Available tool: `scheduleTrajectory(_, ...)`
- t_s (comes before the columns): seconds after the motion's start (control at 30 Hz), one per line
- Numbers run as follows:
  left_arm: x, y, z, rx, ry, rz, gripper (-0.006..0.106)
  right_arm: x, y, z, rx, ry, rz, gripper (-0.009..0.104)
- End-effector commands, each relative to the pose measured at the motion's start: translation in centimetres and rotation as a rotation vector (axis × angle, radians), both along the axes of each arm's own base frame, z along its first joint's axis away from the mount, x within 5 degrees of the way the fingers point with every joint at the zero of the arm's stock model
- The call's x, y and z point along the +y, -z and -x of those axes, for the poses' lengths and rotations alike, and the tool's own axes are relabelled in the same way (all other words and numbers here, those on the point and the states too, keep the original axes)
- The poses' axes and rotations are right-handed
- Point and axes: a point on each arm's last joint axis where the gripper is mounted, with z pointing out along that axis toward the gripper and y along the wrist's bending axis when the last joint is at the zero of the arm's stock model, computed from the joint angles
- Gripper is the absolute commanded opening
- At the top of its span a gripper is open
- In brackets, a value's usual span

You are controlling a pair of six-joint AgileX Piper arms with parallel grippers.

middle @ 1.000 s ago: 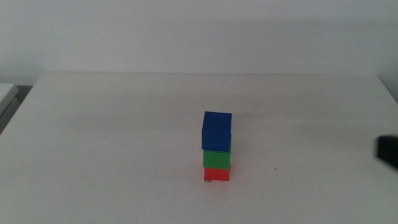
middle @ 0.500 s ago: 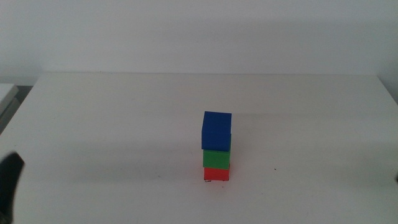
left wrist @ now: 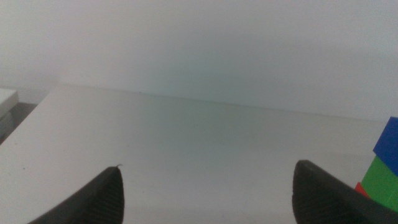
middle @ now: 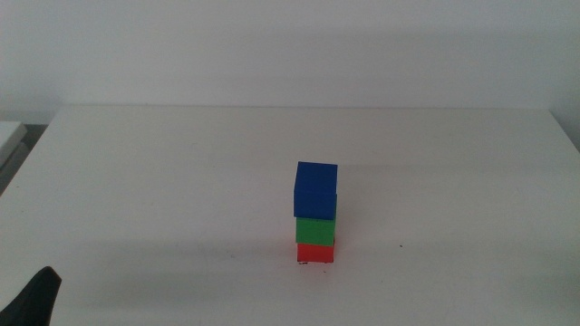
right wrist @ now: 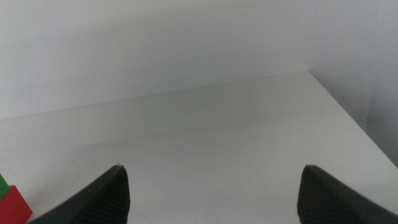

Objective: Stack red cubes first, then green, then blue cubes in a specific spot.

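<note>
A tower of 3 cubes stands just right of centre in the middle view. The red cube (middle: 315,253) sits at the bottom on the white table (middle: 163,181), the green cube (middle: 315,230) rests squarely on it, and the blue cube (middle: 315,189) tops the stack, turned very slightly so it overhangs the green one a little on the left. At the foot of the red cube, by its lower-left corner, a tiny black pen mark (middle: 304,263) shows on the tabletop; the rest of the marked spot is hidden under the stack. A lone small dark dot (middle: 401,245) lies on the table to the right of the tower, well apart from it.

Nothing touches the stack. The left gripper (left wrist: 205,193) has its 2 dark jaws spread wide with only bare table between them, holding nothing; in its own view the tower shows at the right edge, beyond the right-hand jaw. In the middle view only a dark tip of this gripper shows at the bottom-left corner, far from the cubes. The right gripper (right wrist: 211,190) is likewise spread wide and empty over bare tabletop, with a corner of the red and green cubes at the lower-left edge of its view; it is out of the middle view.

The table is plain, matte and white, its far edge running across the upper third of the middle view against a pale grey-white wall (middle: 290,45). A light-coloured object's edge (middle: 9,134) shows at the left border, beside the table.
</note>
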Motion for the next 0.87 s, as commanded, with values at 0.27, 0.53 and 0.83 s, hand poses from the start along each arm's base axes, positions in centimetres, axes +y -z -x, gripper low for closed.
scheduleTrajectory(0.27,0.09,-0.38,-0.01,-0.054,-0.009,-0.015,0.09,-0.33,0.4,-0.34,-0.009,-0.002,0.003,0.091)
scheduleTrajectory(0.53,0.13,-0.38,-0.02,-0.059,-0.011,-0.05,0.09,-0.33,0.4,-0.34,-0.009,-0.002,0.003,0.091)
scheduleTrajectory(0.83,0.15,-0.38,-0.02,-0.062,-0.013,-0.07,0.09,-0.33,0.4,-0.34,-0.009,-0.002,0.003,0.091)
